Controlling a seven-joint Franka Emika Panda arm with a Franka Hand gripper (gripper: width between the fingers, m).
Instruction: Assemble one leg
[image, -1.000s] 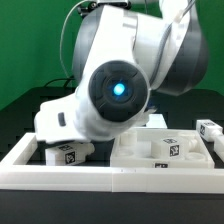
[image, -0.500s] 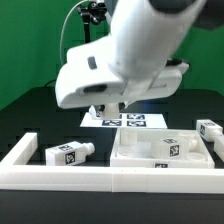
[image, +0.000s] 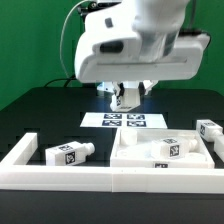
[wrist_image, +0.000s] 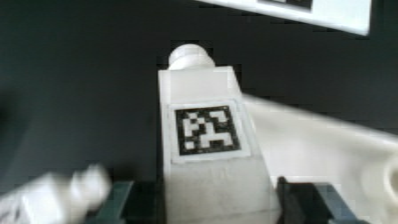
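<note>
My gripper (image: 125, 98) hangs high over the marker board (image: 125, 121), shut on a white leg (image: 128, 95) that points toward the back. In the wrist view the held leg (wrist_image: 205, 120) fills the middle, its square tag facing the camera and its rounded tip away from the jaws. The dark fingers (wrist_image: 128, 203) press on both its sides, around my gripper's centre (wrist_image: 205, 203). Another leg (image: 68, 153) lies at the exterior view's left. A second (image: 170, 149) lies on the white square panel (image: 128, 154). A third (image: 208, 129) lies at the far right.
A long white rail border (image: 70, 179) runs along the front and up the exterior view's left side. The square panel sits just behind it at centre right. The black table stretches back to a green backdrop.
The arm has swung up and back from low over the left of the rail border. It now hangs over the marker board with the leg in its jaws.
</note>
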